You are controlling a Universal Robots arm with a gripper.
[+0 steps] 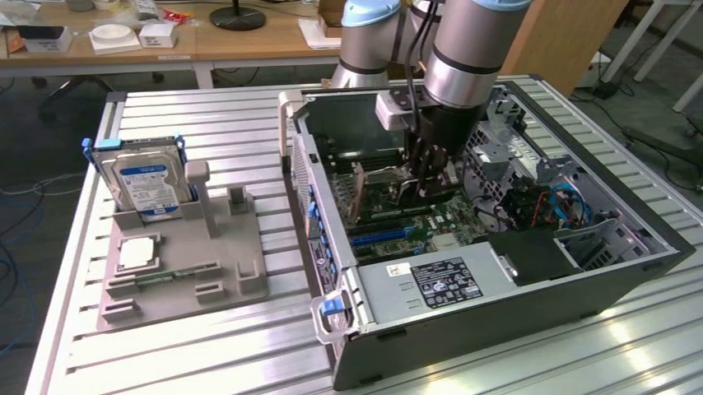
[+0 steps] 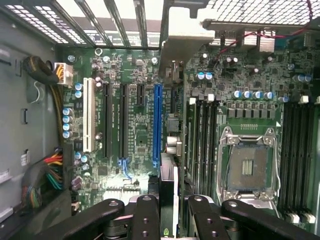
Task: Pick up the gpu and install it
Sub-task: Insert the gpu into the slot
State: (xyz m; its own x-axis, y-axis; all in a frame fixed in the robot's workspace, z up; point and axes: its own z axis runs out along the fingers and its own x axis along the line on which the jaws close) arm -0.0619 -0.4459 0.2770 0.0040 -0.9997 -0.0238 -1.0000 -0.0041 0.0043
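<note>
My gripper (image 1: 426, 183) reaches down into the open computer case (image 1: 615, 271) and is shut on the gpu (image 1: 420, 188), which looks dark and thin edge-on. In the wrist view the gpu (image 2: 169, 177) stands edge-on between my black fingers (image 2: 146, 215). Its silver metal bracket (image 2: 182, 42) is at the slotted back wall of the case. The card hangs over the green motherboard (image 2: 135, 135), right beside the long blue slot (image 2: 157, 120). I cannot tell whether its lower edge touches the slot.
A grey holder tray (image 1: 236, 271) in the exterior view's left carries a hard drive (image 1: 145, 183), a processor chip (image 1: 138, 253) and a memory stick (image 1: 165, 277). Inside the case are the power supply (image 1: 439, 284), the processor socket (image 2: 248, 167), memory slots (image 2: 205, 135) and cable bundles (image 2: 55, 170).
</note>
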